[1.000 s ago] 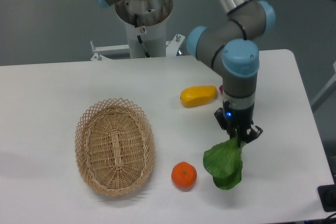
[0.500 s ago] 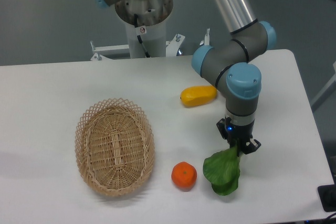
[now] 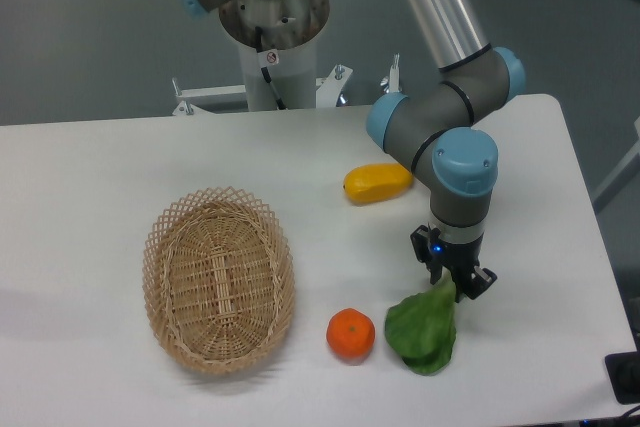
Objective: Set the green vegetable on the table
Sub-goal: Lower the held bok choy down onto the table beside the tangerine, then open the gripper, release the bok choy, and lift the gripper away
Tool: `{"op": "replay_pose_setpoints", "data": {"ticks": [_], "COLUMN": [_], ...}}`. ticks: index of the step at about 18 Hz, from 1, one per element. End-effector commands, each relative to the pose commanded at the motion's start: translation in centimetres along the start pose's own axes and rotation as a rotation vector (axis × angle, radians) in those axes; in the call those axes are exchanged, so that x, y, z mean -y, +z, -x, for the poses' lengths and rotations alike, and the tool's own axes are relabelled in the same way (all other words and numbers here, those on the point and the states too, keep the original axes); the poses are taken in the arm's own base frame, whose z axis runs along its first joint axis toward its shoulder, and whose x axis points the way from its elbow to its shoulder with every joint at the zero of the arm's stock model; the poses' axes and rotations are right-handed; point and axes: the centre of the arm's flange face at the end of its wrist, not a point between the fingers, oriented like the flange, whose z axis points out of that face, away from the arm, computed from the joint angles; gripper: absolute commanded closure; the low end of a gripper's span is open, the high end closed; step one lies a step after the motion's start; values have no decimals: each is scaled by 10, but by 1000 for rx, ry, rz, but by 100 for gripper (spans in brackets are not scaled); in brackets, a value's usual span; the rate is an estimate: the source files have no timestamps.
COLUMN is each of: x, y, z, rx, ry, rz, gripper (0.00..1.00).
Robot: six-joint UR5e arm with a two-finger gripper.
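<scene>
Black two-finger gripper (image 3: 455, 285) pointing straight down, opening at top edge of leafy dark green vegetable (image 3: 421, 332), leaves low over white rounded tabletop (image 3: 90, 177), contact unclear. Grey-and-blue arm (image 3: 450, 137) elbowed above. Round orange fruit (image 3: 350, 334) just left; yellow oblong vegetable (image 3: 377, 183) behind; oval wicker basket (image 3: 218, 280) far left.

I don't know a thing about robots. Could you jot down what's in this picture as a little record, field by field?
Setting: white table with one robot arm reaching over it
Gripper: pointing down, fingers opening at the top of the green vegetable
Green vegetable: leafy, low at the table's front right; whether it touches the surface cannot be told
Orange: just left of the green vegetable, apart from it
Yellow vegetable: lying on the table behind the gripper
Wicker basket: oval, on the left, empty
</scene>
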Motion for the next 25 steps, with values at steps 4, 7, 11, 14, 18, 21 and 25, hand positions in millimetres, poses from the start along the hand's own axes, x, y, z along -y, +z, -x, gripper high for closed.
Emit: {"op": "replay_pose_setpoints", "data": {"ticks": [4, 7, 11, 14, 18, 21, 25], "x": [2, 7, 12, 12, -13, -41, -94], "y": [-17, -43, -84, -132, -181, -208, -231], "z": [9, 32, 48, 54, 56, 58, 59], "rx": [34, 97, 172, 203, 143, 111, 56], "ry": [-26, -10, -7, -9, 13, 87, 138], "rz": [2, -11, -21, -23, 3, 25, 46], "gripper": [0, 0, 0, 0, 0, 0, 0]}}
